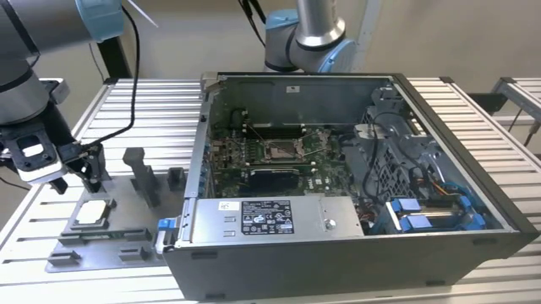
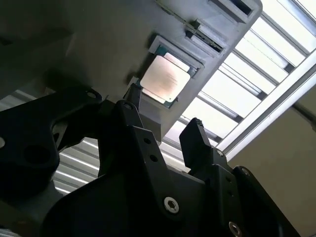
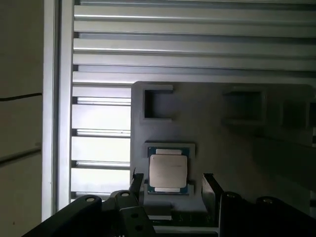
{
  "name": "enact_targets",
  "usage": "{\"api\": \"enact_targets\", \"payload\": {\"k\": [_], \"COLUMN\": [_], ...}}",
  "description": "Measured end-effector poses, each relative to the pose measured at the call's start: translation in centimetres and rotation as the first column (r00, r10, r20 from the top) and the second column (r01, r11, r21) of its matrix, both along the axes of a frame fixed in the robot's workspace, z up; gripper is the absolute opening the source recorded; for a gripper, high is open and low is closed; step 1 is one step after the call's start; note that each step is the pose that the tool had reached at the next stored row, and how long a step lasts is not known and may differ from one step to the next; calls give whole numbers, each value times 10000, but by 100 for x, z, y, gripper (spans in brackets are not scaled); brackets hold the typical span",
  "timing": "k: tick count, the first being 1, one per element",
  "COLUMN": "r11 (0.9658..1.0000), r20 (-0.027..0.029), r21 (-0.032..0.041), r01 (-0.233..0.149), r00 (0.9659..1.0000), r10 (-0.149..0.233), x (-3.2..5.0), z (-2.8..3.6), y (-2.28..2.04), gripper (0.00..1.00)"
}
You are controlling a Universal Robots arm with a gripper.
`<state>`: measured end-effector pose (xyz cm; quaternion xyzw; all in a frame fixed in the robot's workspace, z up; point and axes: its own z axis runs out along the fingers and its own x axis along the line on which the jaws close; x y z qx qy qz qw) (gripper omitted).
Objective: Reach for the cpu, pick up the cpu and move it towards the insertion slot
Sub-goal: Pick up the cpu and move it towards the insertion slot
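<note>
The cpu (image 1: 91,213) is lying flat, silvery top up, in a shallow recess of the grey fixture plate (image 1: 110,244) at the exterior view's left, outside the computer case (image 1: 338,253). The claw (image 1: 76,185) is hanging just above it, its two dark fingers spread open and gripping nothing. In both wrist views the cpu (image 3: 168,170) (image 2: 165,79) is showing between the fingertips. The plate is resting on the slatted tabletop (image 1: 144,107) beside the open case, where the insertion slot (image 1: 282,150) is sitting on the green board, well apart from the claw.
</note>
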<state>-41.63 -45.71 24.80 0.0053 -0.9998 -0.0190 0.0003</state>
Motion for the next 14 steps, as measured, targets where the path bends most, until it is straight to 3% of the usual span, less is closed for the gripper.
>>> {"api": "enact_targets", "payload": {"k": [14], "r11": [10000], "r20": [0], "r21": [-1], "r01": [1], "r00": [10000], "r10": [-1], "x": [0], "z": [-255], "y": [-42], "gripper": [100]}}
